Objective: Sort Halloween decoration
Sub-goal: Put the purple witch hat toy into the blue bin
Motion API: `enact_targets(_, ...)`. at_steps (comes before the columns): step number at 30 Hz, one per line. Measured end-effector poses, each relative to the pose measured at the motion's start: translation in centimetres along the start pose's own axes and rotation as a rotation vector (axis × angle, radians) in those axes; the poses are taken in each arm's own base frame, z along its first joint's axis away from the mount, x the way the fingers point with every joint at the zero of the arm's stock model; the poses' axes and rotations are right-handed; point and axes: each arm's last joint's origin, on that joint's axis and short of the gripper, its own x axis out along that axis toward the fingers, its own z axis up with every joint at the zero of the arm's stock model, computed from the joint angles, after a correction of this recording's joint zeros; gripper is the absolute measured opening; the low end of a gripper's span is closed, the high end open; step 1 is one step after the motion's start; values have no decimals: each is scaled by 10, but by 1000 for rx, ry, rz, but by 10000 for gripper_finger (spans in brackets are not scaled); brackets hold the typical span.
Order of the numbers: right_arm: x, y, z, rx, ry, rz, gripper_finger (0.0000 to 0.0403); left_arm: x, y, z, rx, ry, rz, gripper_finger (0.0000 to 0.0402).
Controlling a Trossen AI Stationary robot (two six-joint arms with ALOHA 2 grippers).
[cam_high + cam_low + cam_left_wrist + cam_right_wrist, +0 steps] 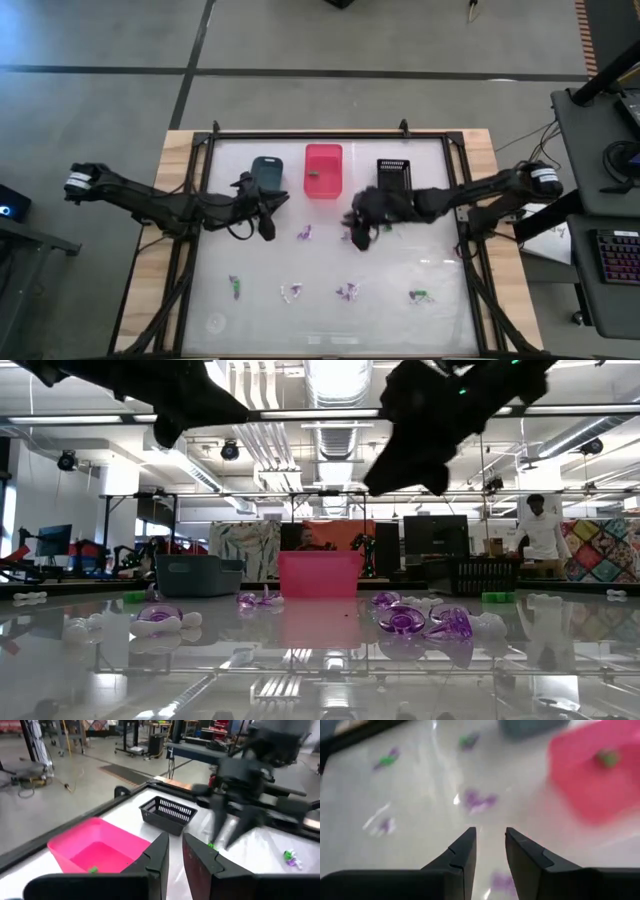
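Note:
Small purple, green and white Halloween trinkets lie scattered on the clear table top: some near the bins, others along the near half (235, 287) (291, 292) (348, 292) (419, 295). A green trinket (93, 869) lies in the pink bin (332, 160). My right gripper (358, 237) hangs open above the table's middle, with nothing between its fingers (465, 852), and a purple trinket (479, 800) lies on the table beyond them. My left gripper (268, 226) hovers just in front of the blue-grey bin (266, 172), its fingers (160, 852) shut to a slit and holding nothing.
The black mesh bin (394, 172) stands at the far right of the row of three bins. A dark frame (330, 132) runs round the table top, with wooden margins at the left and right. A person (540, 525) stands in the room behind the table.

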Motion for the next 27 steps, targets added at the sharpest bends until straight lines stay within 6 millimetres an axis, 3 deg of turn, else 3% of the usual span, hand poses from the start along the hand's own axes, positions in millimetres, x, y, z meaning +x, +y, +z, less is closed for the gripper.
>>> enact_targets(4, 2, 23, -21, 36, 135, 113, 83, 7, -3, -8, -70, 36, -9, 37)
enact_targets(8, -1, 40, -41, 50, 301, 214, 75, 10, -9, -13, -104, 110, -138, 37)
enact_targets(14, -15, 46, -62, 99, 478, 149, 74, 7, -16, -9, -198, 359, -232, 37)
enact_targets(21, -21, 46, -65, 116, 489, 108, 72, -2, -17, -12, -137, 703, -58, 37)
enact_targets(27, -21, 47, -60, 110, 428, 93, 75, -5, -22, -25, -67, 952, -18, 37)
